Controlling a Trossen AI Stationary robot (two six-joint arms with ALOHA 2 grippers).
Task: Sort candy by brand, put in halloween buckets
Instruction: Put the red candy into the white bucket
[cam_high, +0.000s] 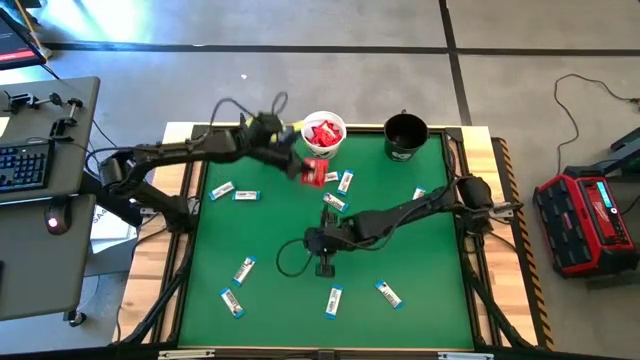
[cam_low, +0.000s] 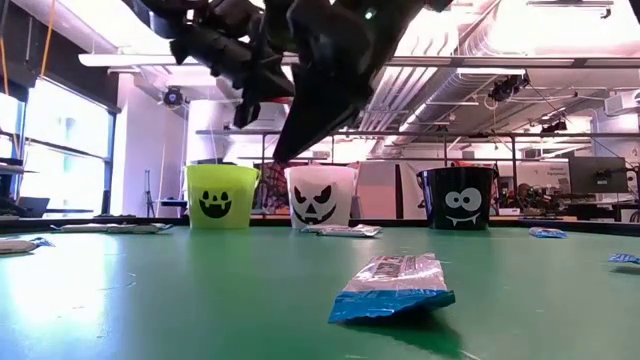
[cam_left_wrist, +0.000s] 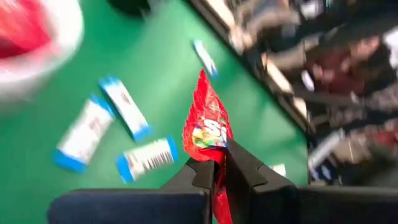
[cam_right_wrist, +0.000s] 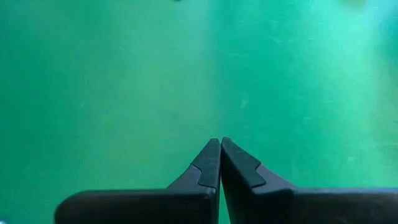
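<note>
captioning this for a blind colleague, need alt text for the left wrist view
The left pincer is shut on a red candy packet, held above the green table. Below lie several blue-and-white bars, and a white bucket holding red candy shows at one corner.

Left end effector (cam_left_wrist: 217, 167) raised and clamped; right end effector (cam_right_wrist: 220, 149) closed, low.

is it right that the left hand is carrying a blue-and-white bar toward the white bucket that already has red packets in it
Not quite. The left hand is shut on a red packet, not a blue-and-white bar; the left wrist view shows the red wrapper pinched between its fingers. The rest holds: in the high view the hand is beside the white bucket, which already has red packets in it.
</note>
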